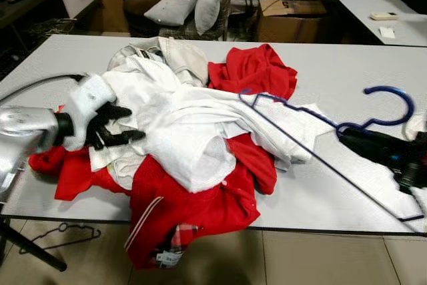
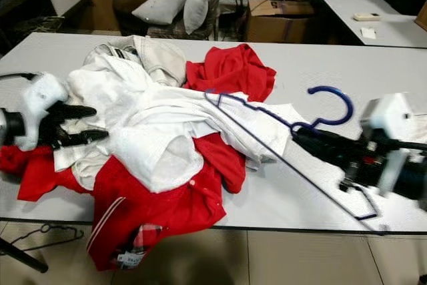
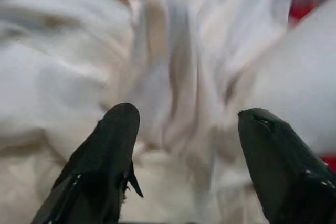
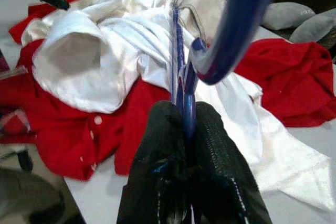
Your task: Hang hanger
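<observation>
A thin blue hanger (image 1: 313, 145) is held up above the white table (image 1: 347, 71), its hook (image 1: 393, 101) to the right and one shoulder reaching out above a heap of white clothes (image 1: 180, 125) and red clothes (image 1: 193, 198). My right gripper (image 1: 347, 135) is shut on the hanger's neck just below the hook; the right wrist view has the blue wire (image 4: 181, 77) pinched between both fingers (image 4: 163, 150). At the left side of the heap my left gripper (image 1: 130, 123) stands open, fingertips against the white cloth (image 3: 178, 77), nothing between them.
A red garment (image 1: 167, 245) hangs over the table's front edge. Another hanger (image 1: 60, 235) lies on the tiled floor at the left. Behind the table stand an armchair with grey cushions (image 1: 180, 5), a cardboard box (image 1: 287, 15) and a second table (image 1: 380, 11).
</observation>
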`<state>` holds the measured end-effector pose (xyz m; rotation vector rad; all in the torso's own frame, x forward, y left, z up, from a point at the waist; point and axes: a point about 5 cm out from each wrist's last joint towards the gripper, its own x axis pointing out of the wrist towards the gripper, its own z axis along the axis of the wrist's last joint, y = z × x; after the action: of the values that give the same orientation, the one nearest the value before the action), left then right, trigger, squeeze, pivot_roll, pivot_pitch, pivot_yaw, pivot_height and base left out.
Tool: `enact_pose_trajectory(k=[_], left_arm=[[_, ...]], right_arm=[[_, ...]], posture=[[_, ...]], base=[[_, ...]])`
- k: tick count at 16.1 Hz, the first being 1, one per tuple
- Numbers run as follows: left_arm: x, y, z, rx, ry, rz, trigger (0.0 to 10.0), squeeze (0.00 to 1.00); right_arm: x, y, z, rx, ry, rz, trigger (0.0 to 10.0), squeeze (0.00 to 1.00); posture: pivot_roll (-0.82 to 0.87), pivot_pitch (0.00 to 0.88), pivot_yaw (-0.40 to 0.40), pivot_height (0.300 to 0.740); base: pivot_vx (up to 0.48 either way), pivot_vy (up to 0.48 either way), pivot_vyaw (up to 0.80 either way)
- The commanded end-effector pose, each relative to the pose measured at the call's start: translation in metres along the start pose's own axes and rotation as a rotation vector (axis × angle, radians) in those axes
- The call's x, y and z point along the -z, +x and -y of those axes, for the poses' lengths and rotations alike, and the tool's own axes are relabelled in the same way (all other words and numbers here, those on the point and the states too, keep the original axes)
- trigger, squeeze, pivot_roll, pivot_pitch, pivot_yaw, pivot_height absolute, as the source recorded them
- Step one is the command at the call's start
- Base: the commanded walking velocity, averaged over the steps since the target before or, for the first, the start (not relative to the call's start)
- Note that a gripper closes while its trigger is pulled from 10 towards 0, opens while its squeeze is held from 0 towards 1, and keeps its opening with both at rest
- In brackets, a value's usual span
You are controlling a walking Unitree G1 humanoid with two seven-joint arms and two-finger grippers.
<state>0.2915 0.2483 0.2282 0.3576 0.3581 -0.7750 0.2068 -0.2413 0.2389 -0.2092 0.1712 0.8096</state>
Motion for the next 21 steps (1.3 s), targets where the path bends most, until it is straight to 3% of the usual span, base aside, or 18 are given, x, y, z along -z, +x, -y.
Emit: enact_pose_trajectory(k=[1,3,6,7,8,9,11,13,14,16,19,21], left_arm=[[-0.01,-0.009,-0.003,-0.025,-0.021,0.062,10.0,1.0],[-0.034,-0.02,-0.011,-0.07,-0.174,0.311,10.0,1.0],[-0.043,-0.017,-0.004,-0.089,-0.27,0.458,10.0,1.0],[-0.043,-0.013,-0.003,-0.124,-0.276,0.469,10.0,0.89],[-0.042,-0.003,0.0,-0.192,-0.289,0.489,10.0,0.25],[-0.043,0.008,0.007,-0.243,-0.289,0.52,10.0,0.0],[-0.031,0.036,0.032,-0.346,-0.306,0.53,10.0,0.0],[-0.007,0.056,0.054,-0.435,-0.338,0.466,10.0,0.0],[0.0,0.061,0.063,-0.456,-0.332,0.429,10.0,0.0],[0.007,0.066,0.072,-0.494,-0.353,0.42,10.0,0.0],[0.024,0.074,0.086,-0.538,-0.328,0.364,10.0,0.0],[0.024,0.076,0.09,-0.543,-0.339,0.366,10.0,0.0]], right_arm=[[0.003,0.004,0.001,0.018,0.022,-0.012,10.0,0.0],[0.011,0.018,0.003,0.091,0.079,-0.004,10.0,0.0],[0.01,0.039,0.003,0.206,0.11,0.053,10.0,0.0],[0.009,0.043,0.005,0.254,0.114,0.075,10.0,0.0],[0.006,0.05,0.009,0.327,0.119,0.106,10.0,0.0],[0.003,0.056,0.007,0.361,0.122,0.131,10.0,0.0],[0.006,0.068,0.002,0.487,0.056,0.127,10.0,0.0],[0.017,0.078,-0.008,0.562,0.138,0.113,10.0,0.0],[0.022,0.079,-0.01,0.6,0.122,0.089,10.0,0.0],[0.028,0.081,-0.013,0.667,0.092,0.046,10.0,0.0],[0.033,0.087,-0.022,0.651,0.037,0.058,10.0,0.0],[0.036,0.088,-0.024,0.66,0.073,0.074,10.0,0.0]], posture=[[0.05,0.0,0.005,0.74],[0.06,0.0,-0.011,0.74],[0.07,0.0,-0.021,0.74],[0.07,0.0,-0.022,0.74],[0.07,0.0,-0.026,0.74],[0.07,0.0,-0.024,0.74],[0.05,0.001,-0.022,0.74],[0.04,0.005,-0.025,0.74],[0.04,0.007,-0.031,0.74],[0.03,0.01,-0.036,0.74],[0.03,0.016,-0.044,0.74],[0.03,0.015,-0.048,0.74]], base=[[0.0,0.0,0.0],[0.0,0.0,0.0],[0.0,0.0,0.0],[0.0,0.0,0.0],[0.0,0.0,0.0],[0.0,0.0,0.0],[0.0,0.0,0.0],[0.0,0.0,0.0],[0.0,-0.255,0.0],[0.0,-0.313,0.0],[0.0,-0.415,0.0],[0.0,-0.437,0.0]])
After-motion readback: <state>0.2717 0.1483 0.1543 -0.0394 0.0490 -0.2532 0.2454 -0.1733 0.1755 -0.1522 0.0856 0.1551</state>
